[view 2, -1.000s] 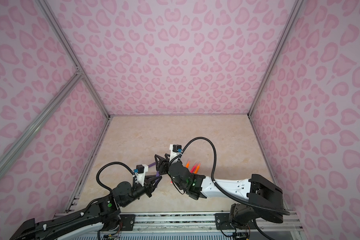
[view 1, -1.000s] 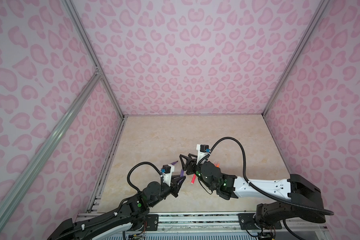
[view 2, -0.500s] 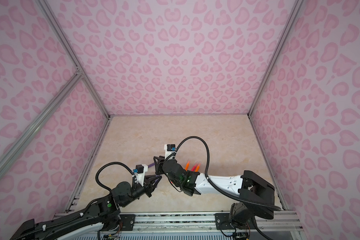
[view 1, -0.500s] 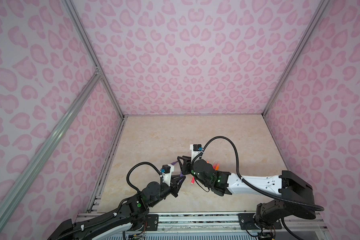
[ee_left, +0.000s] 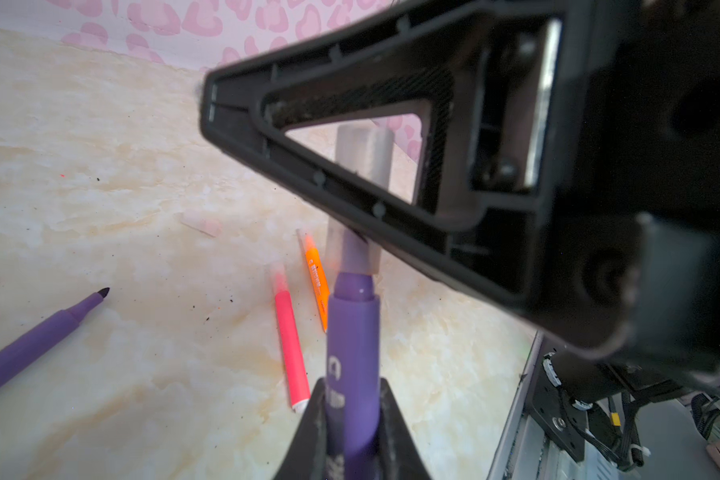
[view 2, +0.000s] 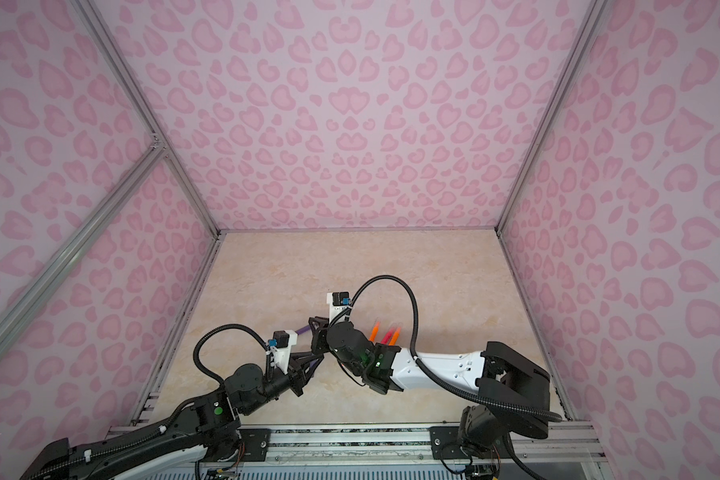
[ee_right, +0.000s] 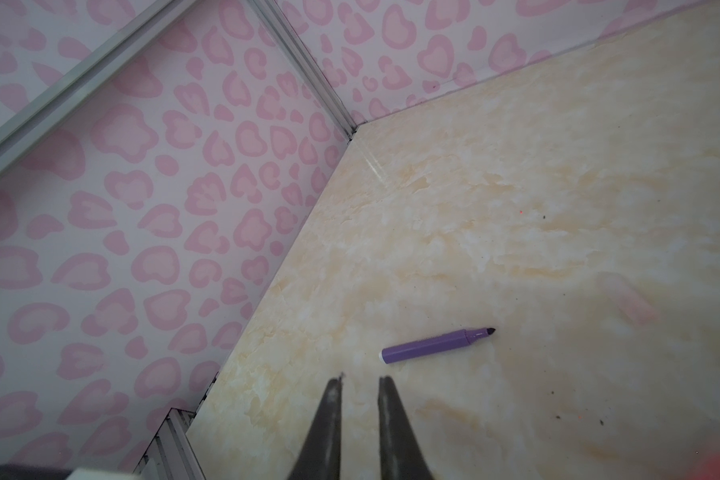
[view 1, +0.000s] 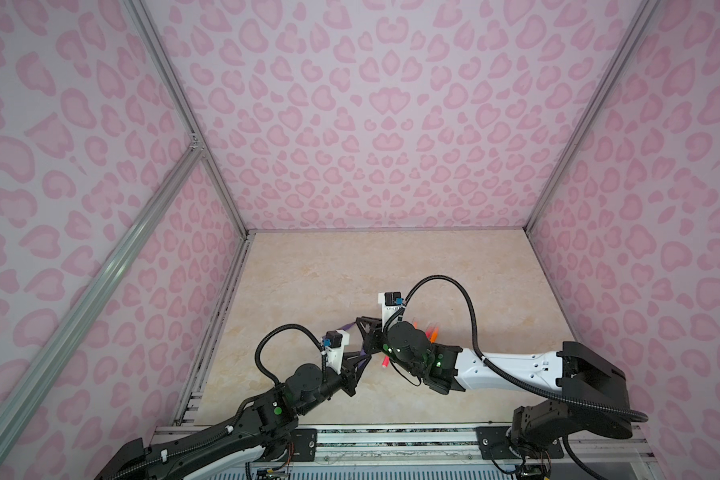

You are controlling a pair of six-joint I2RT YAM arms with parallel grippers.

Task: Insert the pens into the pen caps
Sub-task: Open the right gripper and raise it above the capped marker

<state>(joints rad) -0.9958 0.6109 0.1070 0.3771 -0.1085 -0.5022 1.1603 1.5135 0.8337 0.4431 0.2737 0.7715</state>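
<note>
Capping: L pincer [ee_left: 352, 388] pinches purple pen [ee_left: 353, 332], R pincer [ee_right: 360, 380] clamps clear cap [ee_left: 364, 153], tip inside. Next prob. needs straight push home.

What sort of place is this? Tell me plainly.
Probably a robot test cell, not a home: pink patterned walls on aluminium framing, a marble-look tabletop, and a left arm and right arm mounted on a front rail.

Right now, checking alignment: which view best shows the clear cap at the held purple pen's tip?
Left wrist view: the clear cap sits over the purple pen's tip, partly behind the right gripper. Right wrist view shows no distinct cap; in both top views it is hidden.
</note>
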